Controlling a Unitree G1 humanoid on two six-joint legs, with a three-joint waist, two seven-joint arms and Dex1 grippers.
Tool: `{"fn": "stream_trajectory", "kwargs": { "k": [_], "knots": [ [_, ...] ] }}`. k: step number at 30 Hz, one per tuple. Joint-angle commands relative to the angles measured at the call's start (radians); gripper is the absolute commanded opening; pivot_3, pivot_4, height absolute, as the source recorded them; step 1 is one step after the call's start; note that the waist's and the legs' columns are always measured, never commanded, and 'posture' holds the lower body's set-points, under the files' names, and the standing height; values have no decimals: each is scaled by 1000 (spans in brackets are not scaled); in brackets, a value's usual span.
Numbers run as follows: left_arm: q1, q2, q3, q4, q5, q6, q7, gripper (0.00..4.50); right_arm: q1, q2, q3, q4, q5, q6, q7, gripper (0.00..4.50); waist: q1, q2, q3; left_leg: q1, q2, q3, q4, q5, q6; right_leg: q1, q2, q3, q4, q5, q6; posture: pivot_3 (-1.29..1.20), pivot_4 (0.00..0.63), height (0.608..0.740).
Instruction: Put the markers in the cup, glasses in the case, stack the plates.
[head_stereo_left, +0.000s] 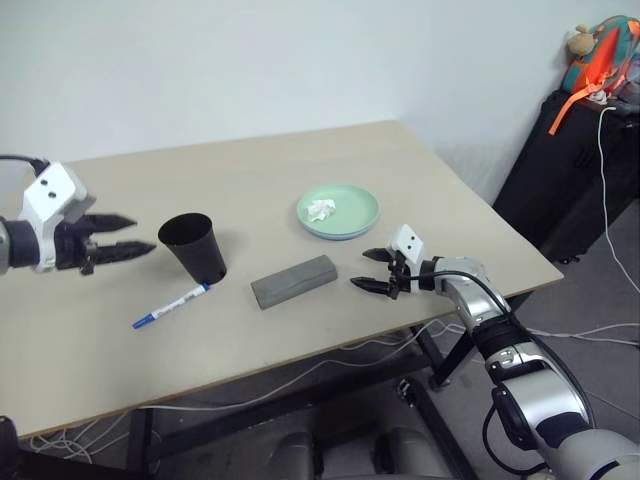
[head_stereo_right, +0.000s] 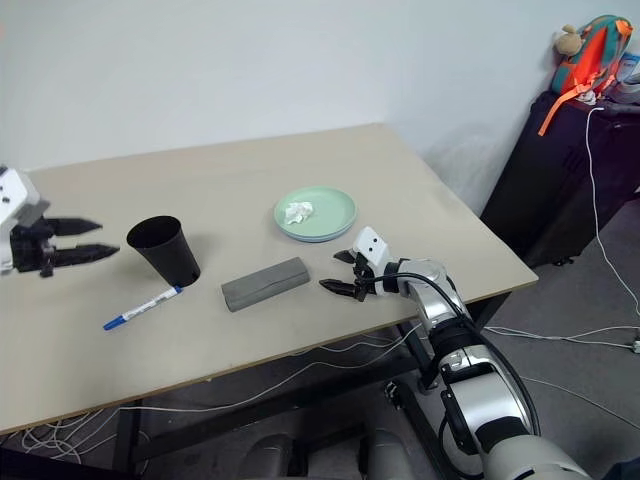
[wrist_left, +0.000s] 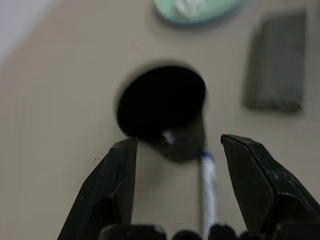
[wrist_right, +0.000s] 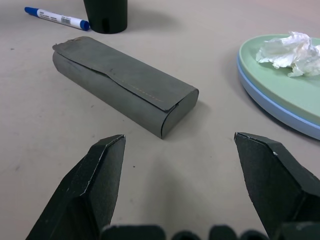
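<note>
Plates (head_stereo_left: 338, 213) are sitting stacked beyond the closed case (head_stereo_left: 293, 281), mint over blue. One blue-capped marker (head_stereo_left: 171, 306) is lying on the tabletop (head_stereo_left: 250, 170) beside the cup (head_stereo_left: 192, 244), waiting. Left tool (head_stereo_left: 118, 248) and right tool (head_stereo_left: 372, 270) are both hovering released, empty.

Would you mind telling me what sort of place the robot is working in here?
Probably a lab or office workroom: a plain light-wood table against a bare white wall, loose cables trailing beneath it, and a black suitcase with a bag on top in the corner.
</note>
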Motion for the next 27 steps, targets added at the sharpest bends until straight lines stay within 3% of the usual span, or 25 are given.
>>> {"fn": "stream_trajectory", "kwargs": {
  "k": [1,16,27],
  "knots": [
    [-14,32,-49,70,70,-47,-40,2787,-35,5,-8,-11,0,-21,-1,3790,0,0,0,0,0,0,0,0,0,0,0,0,0,0,0,0,0,740],
    [-156,-117,-241,328,271,-127,-57,2787,-59,5,-8,16,-2,-31,0,3790,0,-1,0,0,0,2,0,0,0,0,0,0,1,0,0,0,0,740],
    [-244,-207,-296,465,361,-182,-33,2787,-52,0,-9,8,-1,-28,-2,3790,0,-1,-1,-1,0,2,2,0,0,1,0,1,1,0,0,0,0,740]
  ]
}}
